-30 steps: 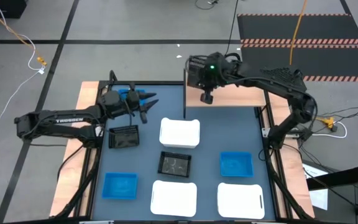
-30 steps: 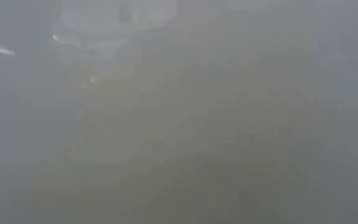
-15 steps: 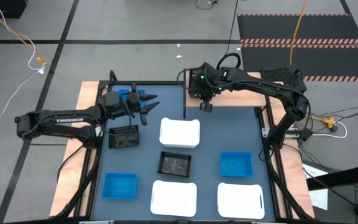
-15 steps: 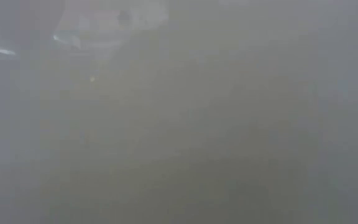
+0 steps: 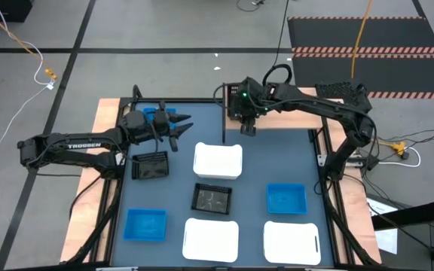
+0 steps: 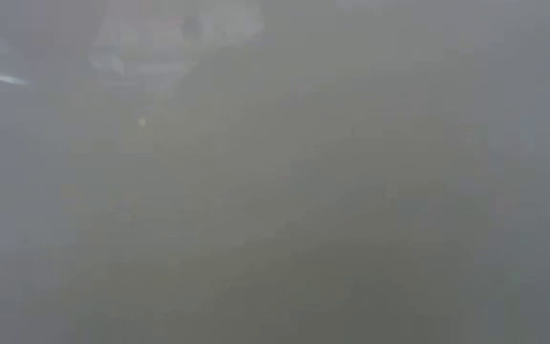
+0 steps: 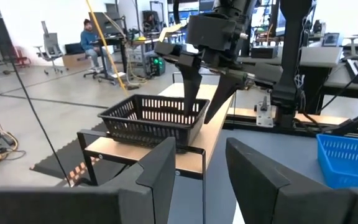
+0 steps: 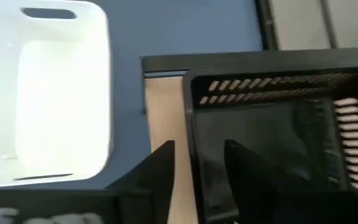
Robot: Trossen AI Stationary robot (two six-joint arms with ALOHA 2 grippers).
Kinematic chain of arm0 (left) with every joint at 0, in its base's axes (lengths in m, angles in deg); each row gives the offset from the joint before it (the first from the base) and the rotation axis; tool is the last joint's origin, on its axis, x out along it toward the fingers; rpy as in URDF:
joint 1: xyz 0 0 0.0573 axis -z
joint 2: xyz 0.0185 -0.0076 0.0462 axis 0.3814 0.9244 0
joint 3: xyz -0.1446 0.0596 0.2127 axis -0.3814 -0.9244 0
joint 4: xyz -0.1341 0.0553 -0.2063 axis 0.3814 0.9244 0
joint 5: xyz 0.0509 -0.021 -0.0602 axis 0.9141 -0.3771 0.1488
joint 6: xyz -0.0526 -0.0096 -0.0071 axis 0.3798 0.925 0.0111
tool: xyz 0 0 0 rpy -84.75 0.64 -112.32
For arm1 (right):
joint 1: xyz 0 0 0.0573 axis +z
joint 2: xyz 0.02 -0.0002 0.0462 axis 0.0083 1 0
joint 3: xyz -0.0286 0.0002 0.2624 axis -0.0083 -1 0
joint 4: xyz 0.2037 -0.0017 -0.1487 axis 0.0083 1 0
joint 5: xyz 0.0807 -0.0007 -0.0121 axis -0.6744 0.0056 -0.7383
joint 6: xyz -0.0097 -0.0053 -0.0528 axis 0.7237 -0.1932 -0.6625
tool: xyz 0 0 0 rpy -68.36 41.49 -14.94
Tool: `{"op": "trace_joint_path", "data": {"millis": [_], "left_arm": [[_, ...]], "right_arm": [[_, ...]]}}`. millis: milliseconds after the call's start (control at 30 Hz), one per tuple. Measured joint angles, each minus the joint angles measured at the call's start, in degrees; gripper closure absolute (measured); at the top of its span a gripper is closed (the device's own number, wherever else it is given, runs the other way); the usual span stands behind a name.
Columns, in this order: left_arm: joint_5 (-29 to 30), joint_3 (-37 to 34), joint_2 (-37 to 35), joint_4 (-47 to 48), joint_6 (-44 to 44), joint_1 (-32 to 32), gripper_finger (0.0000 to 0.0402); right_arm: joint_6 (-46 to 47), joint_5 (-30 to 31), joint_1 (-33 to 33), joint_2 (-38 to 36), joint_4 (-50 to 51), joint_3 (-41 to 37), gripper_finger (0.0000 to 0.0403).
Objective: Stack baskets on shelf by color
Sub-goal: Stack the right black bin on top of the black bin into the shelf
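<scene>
1. Containers: a black slatted basket [image 7: 153, 118] sits empty on the shelf [image 5: 285, 117] at its left end, about 1 o'clock from table centre. It's hidden under the arm in the high view, but the left wrist view shows it clearly.
2. R gripper [image 5: 249, 126] is over that basket. Its fingers are parted, one inside the wall and one outside, with nothing clamped.
3. L gripper [image 5: 179, 129] is at 10 o'clock, jaws part open and holding nothing, just beside a blue basket [image 5: 151, 113] at the table's far-left edge.
4. All the baskets on the tabletop [image 5: 255, 162] are empty:
   - black [image 5: 150, 165] at 9 o'clock
   - white [image 5: 218, 160] near centre
   - black [image 5: 212, 198] just below the white one
   - blue [image 5: 286, 198] at 4 o'clock
   - along the near edge: blue [image 5: 145, 223], white [image 5: 210, 239], white [image 5: 291, 242]
5. Room: the rest of the shelf, to the right of the black basket, is bare wood. There are open lanes between the table baskets, and none of them touch.
6. Vs 1 s ago: the R wrist has come in closer over the shelf's left end. The L arm and the table baskets haven't moved.
7. The low view is fogged, so nothing can be made out there.
</scene>
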Motion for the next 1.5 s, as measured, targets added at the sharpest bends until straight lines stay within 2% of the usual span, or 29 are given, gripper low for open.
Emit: {"op": "trace_joint_path", "data": {"millis": [233,433,533,667,833,900,967,1067,1133,1200,1300,1500], "left_arm": [[-0.1,0.0,0.0,0.2,-0.1,0.1,0.0256],[-2.4,0.0,-0.5,0.0,0.4,0.3,0.0256],[-2.5,0.0,-1.2,1.2,0.2,0.8,0.0256],[-2.2,0.0,-3.1,3.2,-1.8,1.6,0.0256],[-1.8,0.0,-5.9,4.6,-1.1,1.3,0.0256],[-1.8,0.0,-6.1,5.0,-1.5,1.2,0.0256],[-1.8,0.0,-6.1,5.0,-3.0,1.1,0.0256],[-1.8,0.0,-6.1,5.0,-5.3,0.5,0.0256],[-1.8,0.0,-6.1,4.9,-5.7,0.0,0.0256],[-1.8,0.0,-6.1,4.7,-5.7,-0.6,0.0256],[-1.8,0.0,-6.1,5.5,-6.2,-1.0,0.0256],[-1.8,0.0,-6.1,8.2,-6.7,-1.0,0.0257]], "right_arm": [[4.5,2.9,3.9,-7.7,0.7,0.0,0.0252],[18.2,3.1,9.5,-14.4,5.9,-0.9,0.0256],[24.0,3.4,14.7,-16.6,4.8,-6.1,0.0256],[27.0,5.1,22.6,-17.0,-6.1,-16.7,0.0256],[17.2,4.2,28.0,-12.3,-22.1,-25.5,0.0257],[12.6,3.5,28.6,-8.9,-23.4,-25.5,0.0257],[6.6,-0.3,28.7,-5.7,-23.2,-24.3,0.0257],[-4.6,-7.0,29.7,-2.2,-24.4,-22.5,0.0257],[-13.7,-7.7,30.7,-0.2,-24.4,-22.2,0.0257],[-22.1,-7.7,31.8,1.7,-23.5,-22.3,0.0257],[-29.8,-7.8,33.4,4.1,-23.3,-22.3,0.0257],[-36.2,-2.0,35.6,7.4,-26.8,-22.3,0.0257]]}}
